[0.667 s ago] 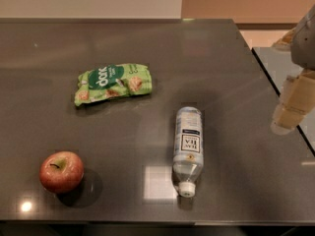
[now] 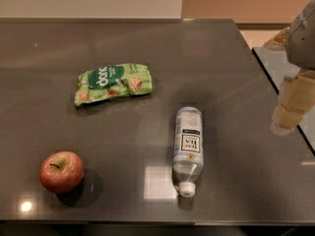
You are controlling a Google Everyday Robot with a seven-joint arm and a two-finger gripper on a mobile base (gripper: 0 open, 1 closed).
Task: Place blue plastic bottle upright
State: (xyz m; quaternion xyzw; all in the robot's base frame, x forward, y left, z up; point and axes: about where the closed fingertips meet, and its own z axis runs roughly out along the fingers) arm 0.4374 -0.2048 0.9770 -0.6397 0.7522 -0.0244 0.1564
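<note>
- The gripper (image 2: 290, 107) is seen at the right edge of the camera view, hung above the right rim of the table (image 2: 221, 58) and well apart from everything on it. It is set wide, and nothing is seen to be held in it.
- Nearest the front edge, the apple (image 2: 61, 171) is found at the left, red, with its stem turned upward.
- The blue plastic bottle (image 2: 187, 159) is laid on its side right of centre, between the apple and the gripper and touching neither.
- Its white cap (image 2: 186, 188) is screwed on and pointed toward the front edge, while its base is pointed away.
- Its label (image 2: 191, 141) is turned upward. The body is seen to be clear, but how much is held inside cannot be told.
- Farther back and to the left, a green snack bag (image 2: 112, 83) is laid flat and crumpled. Its ends appear closed, and its contents are hidden.
- A light grey surface (image 2: 275, 63) is seen beyond the table's right edge.
</note>
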